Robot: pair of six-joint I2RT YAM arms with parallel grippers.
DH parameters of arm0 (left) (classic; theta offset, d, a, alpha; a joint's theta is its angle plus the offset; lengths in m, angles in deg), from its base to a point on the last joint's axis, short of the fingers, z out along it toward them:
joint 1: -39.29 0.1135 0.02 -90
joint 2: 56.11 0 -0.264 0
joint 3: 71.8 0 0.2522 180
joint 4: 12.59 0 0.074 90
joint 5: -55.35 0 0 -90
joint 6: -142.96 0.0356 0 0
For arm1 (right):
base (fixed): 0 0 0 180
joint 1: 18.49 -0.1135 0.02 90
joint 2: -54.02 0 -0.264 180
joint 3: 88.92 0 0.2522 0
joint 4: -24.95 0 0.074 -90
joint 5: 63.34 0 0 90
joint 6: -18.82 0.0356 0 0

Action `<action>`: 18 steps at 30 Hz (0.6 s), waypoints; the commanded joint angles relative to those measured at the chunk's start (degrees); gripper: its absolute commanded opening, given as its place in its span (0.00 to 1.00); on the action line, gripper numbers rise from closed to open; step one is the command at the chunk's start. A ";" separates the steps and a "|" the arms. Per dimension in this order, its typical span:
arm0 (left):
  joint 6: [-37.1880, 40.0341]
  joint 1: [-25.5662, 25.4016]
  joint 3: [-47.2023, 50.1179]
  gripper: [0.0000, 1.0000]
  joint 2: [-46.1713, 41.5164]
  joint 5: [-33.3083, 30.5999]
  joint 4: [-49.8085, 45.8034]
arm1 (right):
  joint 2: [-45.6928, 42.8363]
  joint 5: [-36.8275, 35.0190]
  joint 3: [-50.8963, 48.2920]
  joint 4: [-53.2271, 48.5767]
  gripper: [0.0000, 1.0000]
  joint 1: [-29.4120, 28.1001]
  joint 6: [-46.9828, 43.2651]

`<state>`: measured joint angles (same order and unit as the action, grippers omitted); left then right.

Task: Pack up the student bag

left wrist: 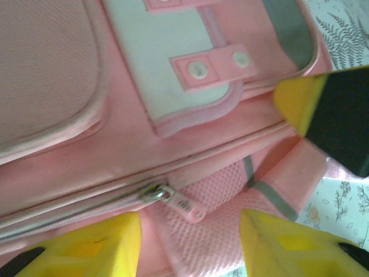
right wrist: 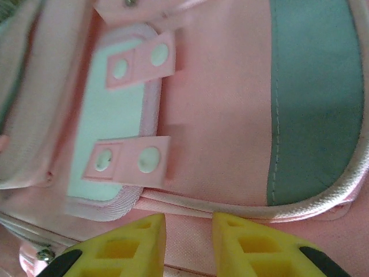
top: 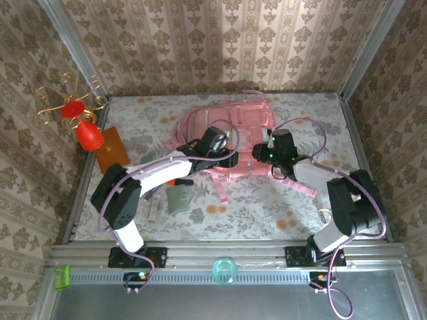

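Backpack first: the student bag (top: 230,120) lies flat in the middle of the floral table (top: 267,213), front side up, its straps trailing toward the arm bases. I see both grippers over its near half. The left gripper (top: 227,155) hovers over the middle of the bag's near half, and in its wrist view the yellow fingers (left wrist: 86,245) are spread wide, with a zip pull (left wrist: 185,206) lying on the pink fabric (left wrist: 115,115) between them, touching neither. The right gripper (top: 265,152) sits just beside it over the bag's right-hand side. Its fingers (right wrist: 127,245) stand only narrowly parted, with bag fabric (right wrist: 219,115) showing through the gap, just below a pale patch (right wrist: 109,115) with two snap tabs. A grey panel (right wrist: 314,104) lies right of that patch. Off the bag's near left corner rests a small green pouch (top: 179,199); well left of the bag stands a red ornament (top: 87,133).
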<state>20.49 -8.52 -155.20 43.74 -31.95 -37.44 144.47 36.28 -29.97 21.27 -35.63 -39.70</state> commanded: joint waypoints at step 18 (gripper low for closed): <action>-7.21 -2.76 -4.11 0.44 9.09 -8.23 0.32 | 3.78 5.03 -4.67 8.87 0.29 0.17 3.94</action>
<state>13.98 -11.25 -158.05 52.33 -37.52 -39.60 146.02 38.97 -33.11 30.19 -35.22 -36.48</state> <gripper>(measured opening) 0.442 0.290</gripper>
